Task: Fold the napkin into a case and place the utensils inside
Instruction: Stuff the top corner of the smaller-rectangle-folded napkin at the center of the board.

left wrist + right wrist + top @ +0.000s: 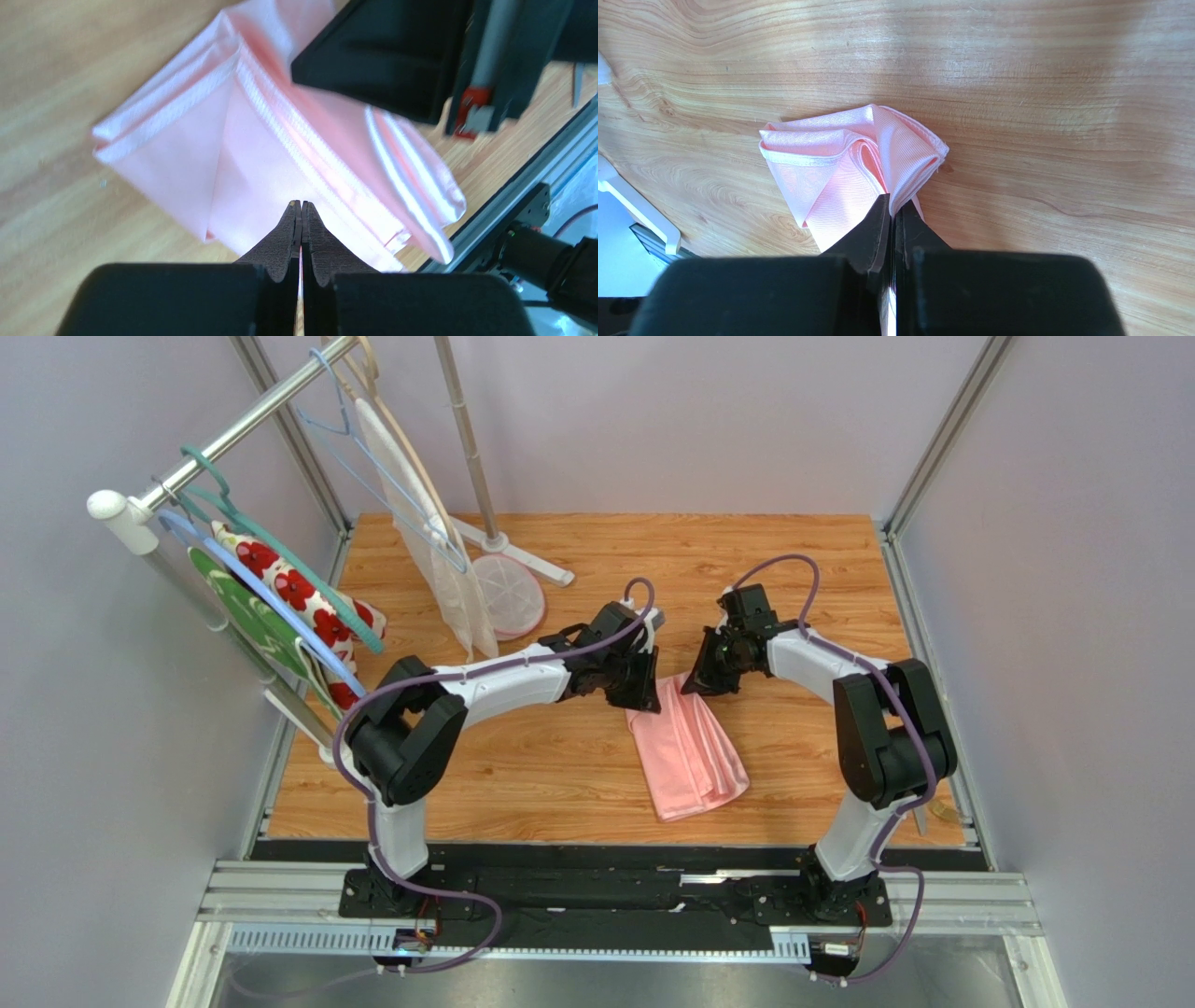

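Between the two arms, seen from above, the napkin (690, 756) is a narrow, folded pink strip on the wooden tabletop (533, 770). Its far end rises to the right pincer, the left pincer (645, 686) hovering beside it. Only this view takes in the rack (211, 455) at the left, with hangers carrying a white cloth with red flowers (288, 588) and a green cloth (232, 623).

From the left wrist the layers show: hemmed edges stacked in several folds, one corner spread out to the left over the wood. The left pincer's jaws are pressed together above the cloth, no fabric between them. The right pincer's dark body hangs over the napkin at upper right, and a metal rail (505, 196) runs behind.

From the right wrist the napkin looks short and bunched — rounded folds gathering to a point at the fingertips. The right pincer is clamped on that gathered end, with bare wood grain all around.
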